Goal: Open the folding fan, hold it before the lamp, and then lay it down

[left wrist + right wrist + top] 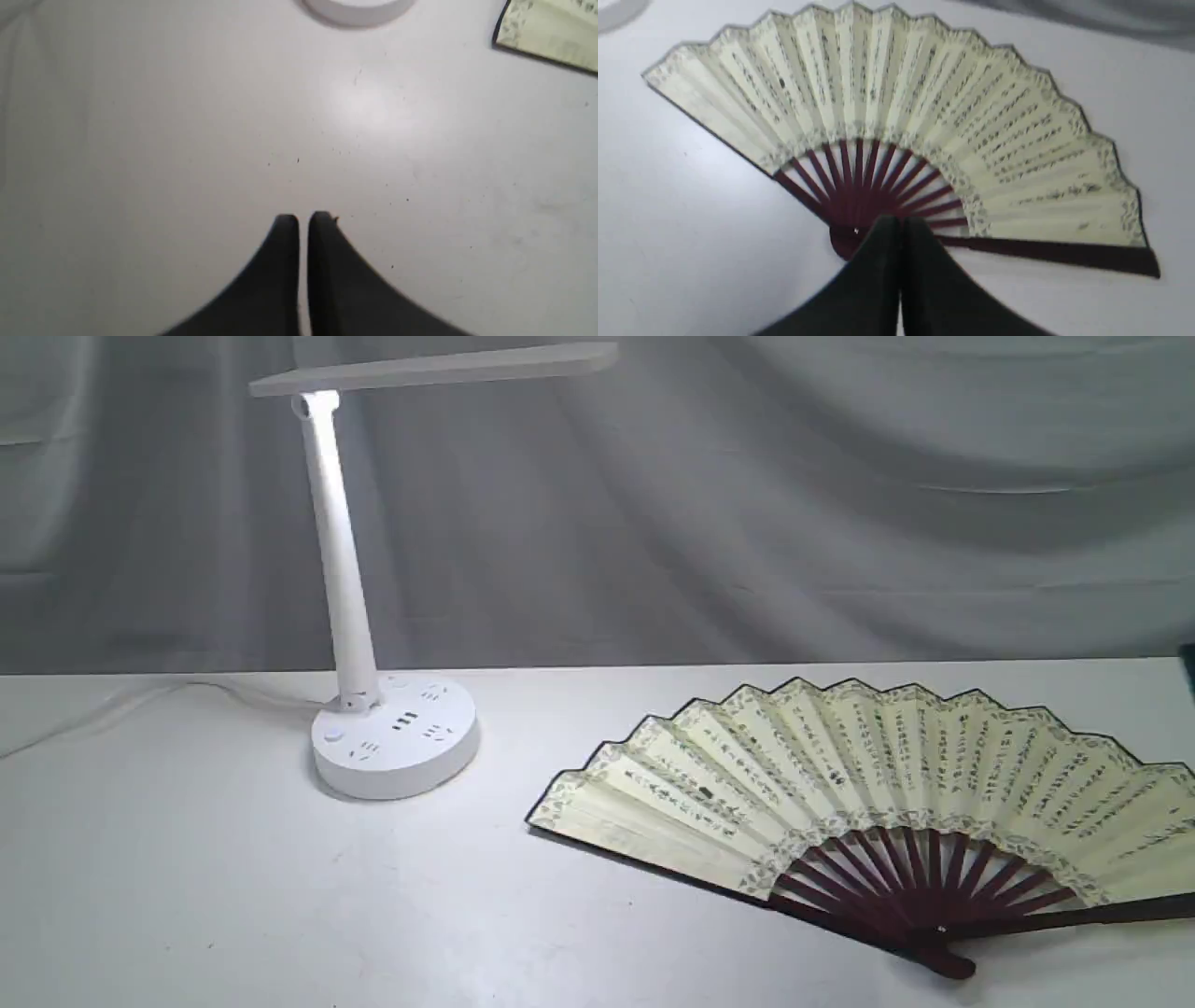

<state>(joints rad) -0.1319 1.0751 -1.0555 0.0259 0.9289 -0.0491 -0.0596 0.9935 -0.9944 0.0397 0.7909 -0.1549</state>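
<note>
The folding fan (868, 775) lies spread open and flat on the white table at the right, its maroon ribs meeting at a pivot near the front edge. The white lamp (392, 737) stands at the left, its bar head high above. Only a dark bit of my right arm shows at the right edge of the exterior view. In the right wrist view my right gripper (901, 224) is shut, hovering high over the fan (896, 121) by its pivot, holding nothing. In the left wrist view my left gripper (303, 219) is shut over bare table, with the lamp base (357, 9) and a fan corner (546, 32) beyond it.
A thin white cable (140, 705) runs from the lamp base off to the left along the table (233, 896). A grey draped cloth (747, 523) hangs behind the table's back edge.
</note>
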